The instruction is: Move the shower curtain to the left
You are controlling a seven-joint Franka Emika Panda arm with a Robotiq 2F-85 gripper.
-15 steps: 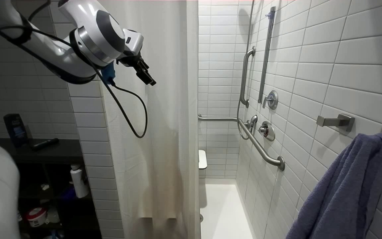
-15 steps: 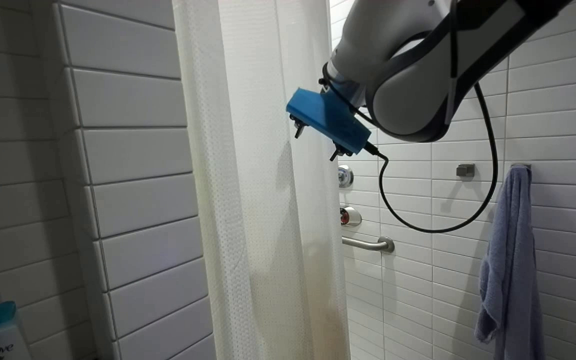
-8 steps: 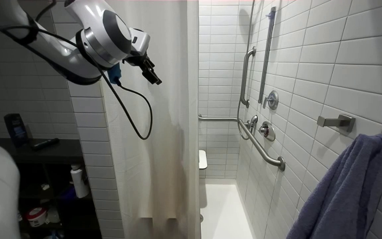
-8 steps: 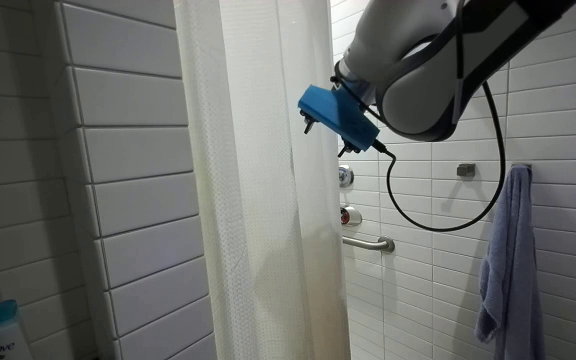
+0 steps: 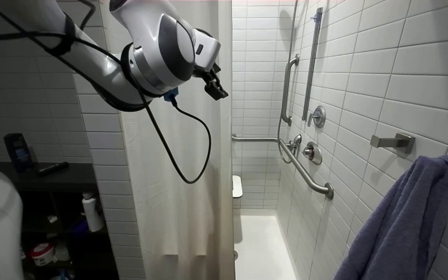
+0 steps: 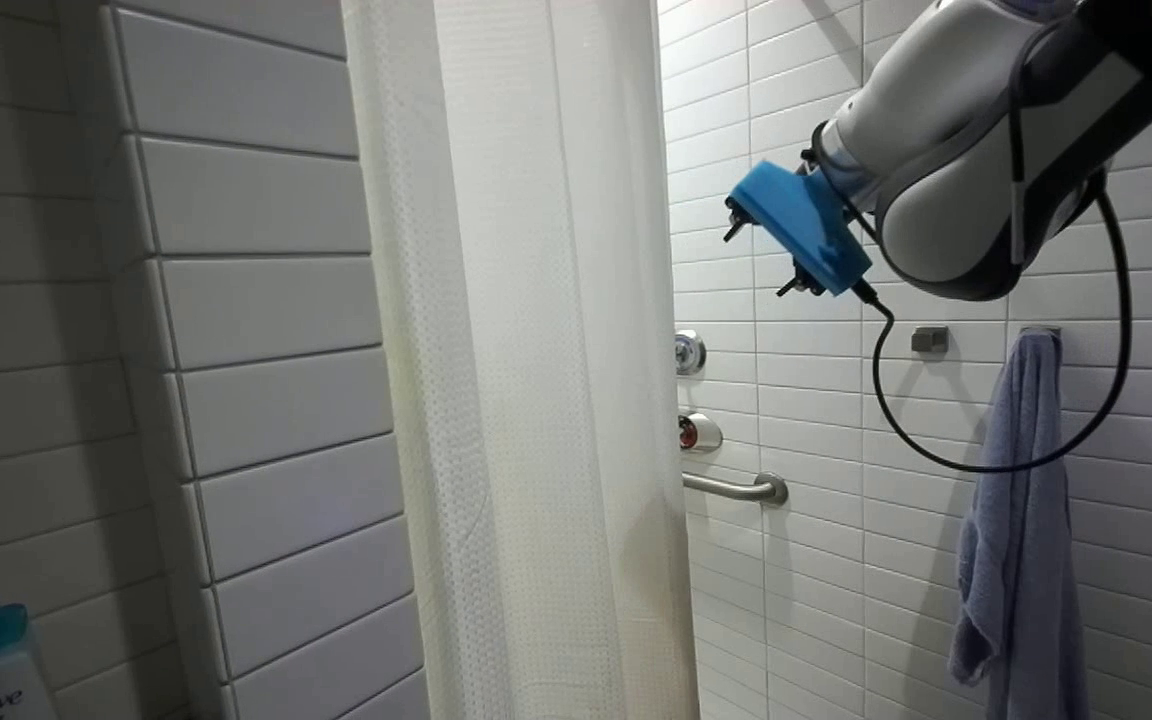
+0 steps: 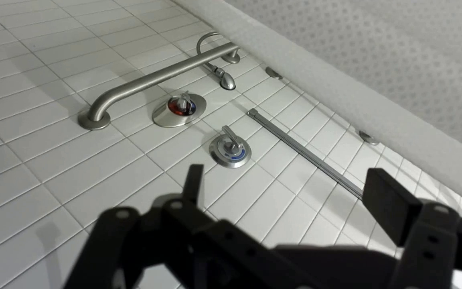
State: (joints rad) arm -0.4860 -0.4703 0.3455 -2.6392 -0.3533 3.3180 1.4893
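Tiles (image 6: 281, 305); curtain (image 6: 534, 375) vertical, ends unclear

In an exterior view the curtain (image 5: 177, 217) blocks the left side, with a cable (image 5: 190, 182) looping down in front of it, while between its free edge and the tiled wall (image 5: 426, 89) a passage lies open, narrowed by a jutting grab bar (image 5: 302, 172).

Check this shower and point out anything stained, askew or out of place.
Nothing looks spilled or broken. One thing stands out: the curtain looks brownish low down in both exterior views, but off-white higher up. It may be only shadow; I can't rule out a stain.
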